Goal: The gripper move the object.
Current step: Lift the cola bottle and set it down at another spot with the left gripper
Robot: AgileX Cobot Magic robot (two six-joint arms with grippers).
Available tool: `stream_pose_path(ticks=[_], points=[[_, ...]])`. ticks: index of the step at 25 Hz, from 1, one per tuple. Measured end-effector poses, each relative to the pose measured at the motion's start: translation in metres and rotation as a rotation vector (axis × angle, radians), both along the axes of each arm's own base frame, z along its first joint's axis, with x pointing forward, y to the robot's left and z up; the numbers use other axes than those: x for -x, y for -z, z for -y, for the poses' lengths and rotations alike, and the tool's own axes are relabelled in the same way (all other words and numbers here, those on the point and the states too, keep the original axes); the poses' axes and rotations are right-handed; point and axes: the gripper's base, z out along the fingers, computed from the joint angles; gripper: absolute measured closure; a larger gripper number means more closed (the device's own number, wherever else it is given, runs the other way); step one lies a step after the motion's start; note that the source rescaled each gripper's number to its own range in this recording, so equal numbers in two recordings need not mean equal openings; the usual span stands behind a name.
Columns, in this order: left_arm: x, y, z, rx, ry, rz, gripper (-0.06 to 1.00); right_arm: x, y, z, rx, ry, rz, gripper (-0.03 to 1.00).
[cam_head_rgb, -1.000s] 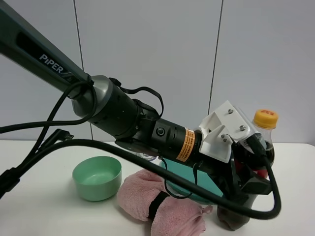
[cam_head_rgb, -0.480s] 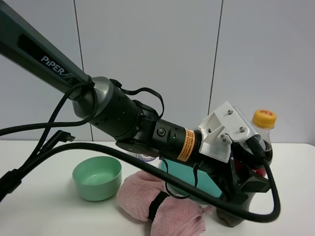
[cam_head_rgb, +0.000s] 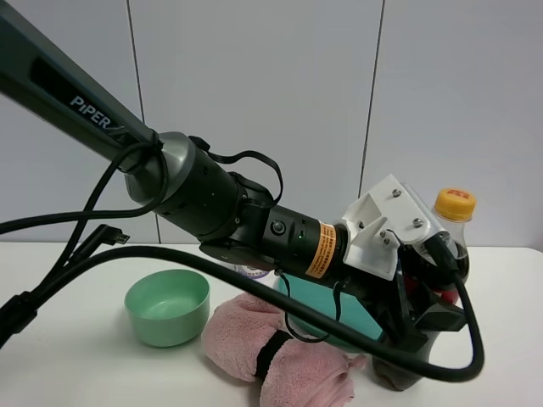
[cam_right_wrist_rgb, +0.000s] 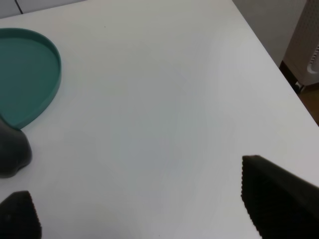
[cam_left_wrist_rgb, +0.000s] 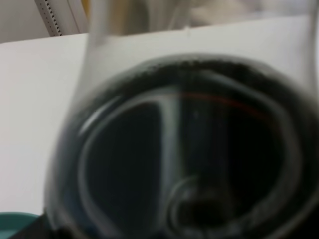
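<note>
The object, a tall cola bottle (cam_head_rgb: 448, 246) with an orange-yellow cap, stands at the right of the table, its dark base near the front edge. My left gripper (cam_head_rgb: 427, 295) reaches across from the left and is shut in front of the bottle's middle; its white camera mount and black jaws hide the red label. In the left wrist view the bottle (cam_left_wrist_rgb: 184, 149) fills the picture, dark and blurred. My right gripper (cam_right_wrist_rgb: 142, 211) hangs open over bare white table, fingertips (cam_right_wrist_rgb: 271, 191) far apart. A dark rounded shape (cam_right_wrist_rgb: 11, 149) beside it may be the bottle's base.
A mint green bowl (cam_head_rgb: 167, 305) sits left of a crumpled pink towel (cam_head_rgb: 280, 348). A teal plate (cam_head_rgb: 327, 309) (cam_right_wrist_rgb: 27, 74) lies behind the towel, next to the bottle. Black cables (cam_head_rgb: 212, 267) loop across the front. The table's right edge (cam_right_wrist_rgb: 279, 64) is close.
The left gripper and the bottle have shifted very slightly to the left; the gripper is still shut.
</note>
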Motion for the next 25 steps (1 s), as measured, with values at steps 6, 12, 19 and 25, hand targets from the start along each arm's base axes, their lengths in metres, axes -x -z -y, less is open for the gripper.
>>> stream_pose_path(ticks=[6, 12, 19, 25], points=[[-0.002, -0.003, 0.001, 0.012, -0.006, 0.004, 0.78, 0.000, 0.000, 0.000, 0.000, 0.000, 0.000, -0.03], [-0.002, -0.004, 0.002, 0.016, -0.014, -0.008, 0.51, 0.000, 0.000, 0.000, 0.000, 0.000, 0.000, -0.03], [-0.006, -0.023, 0.001, 0.040, -0.079, -0.033, 0.47, 0.000, 0.000, 0.000, 0.000, 0.000, 0.000, -0.03], [-0.010, -0.036, -0.002, 0.023, -0.159, -0.063, 0.33, 0.000, 0.000, 0.000, 0.000, 0.000, 0.000, -0.03]])
